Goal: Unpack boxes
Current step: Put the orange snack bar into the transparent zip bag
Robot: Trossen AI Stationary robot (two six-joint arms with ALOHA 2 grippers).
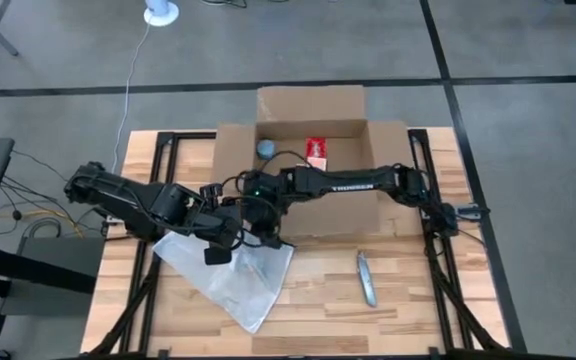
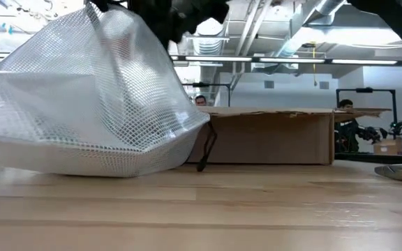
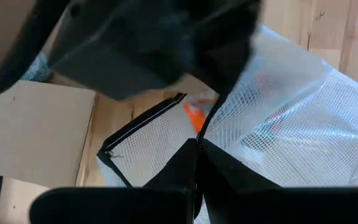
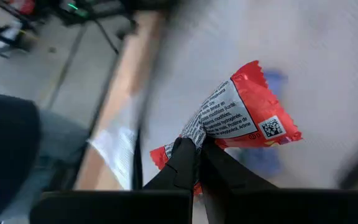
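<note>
Cardboard box (image 1: 308, 165) sitting open at table's far middle, holding a red packet (image 1: 315, 152) and grey ball (image 1: 266, 148). Left gripper (image 3: 198, 144) pinching shut on mesh bag (image 3: 303, 124) edge. Right gripper (image 4: 197, 149) clamping a red wrapper (image 4: 244, 115).

A clear mesh zip bag (image 1: 236, 275) lies on the wooden surface (image 1: 328, 315); a folding knife (image 1: 367, 279) rests well right of it.
</note>
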